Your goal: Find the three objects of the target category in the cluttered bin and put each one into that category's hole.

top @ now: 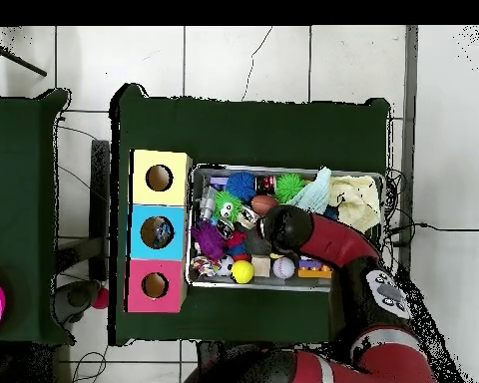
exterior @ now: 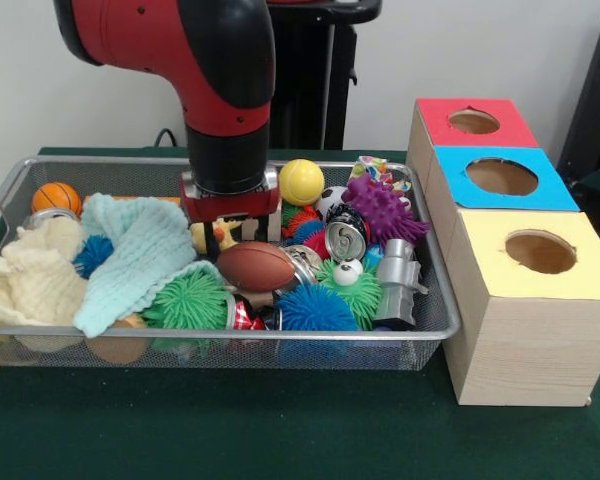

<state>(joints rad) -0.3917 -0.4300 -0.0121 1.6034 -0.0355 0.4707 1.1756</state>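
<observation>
The wire-mesh bin [exterior: 435, 300] sits on the dark green table [exterior: 280, 430], heaped with toys. At its middle lies a smooth brown football [exterior: 255, 266], oval and seamed, just in front of the gripper [exterior: 242, 240], which hangs low among the clutter beneath the red and black arm [exterior: 215, 90]; its fingers are spread wide. Around the football are spiky rubber balls: a green one [exterior: 185, 300] to its left, a blue one [exterior: 315, 308] in front, and a purple one [exterior: 383, 208] further right. A dented metal can [exterior: 346, 238] lies on its side beside the purple ball, and a grey plastic piece [exterior: 398, 280] stands against the bin's right wall. A smooth yellow ball [exterior: 301, 181] rests behind the gripper, and a small orange basketball [exterior: 56, 197] sits in the far left corner. Soft cloths fill the left half: a mint one [exterior: 135, 255] and a cream one [exterior: 25, 275], both crumpled.

Just right of the bin stand three wooden boxes in a row, each with a round hole in its coloured top: red [exterior: 500, 125], blue [exterior: 540, 185], yellow [exterior: 580, 270]. In the overhead view the blue box's hole [top: 158, 231] seems to hold something.
</observation>
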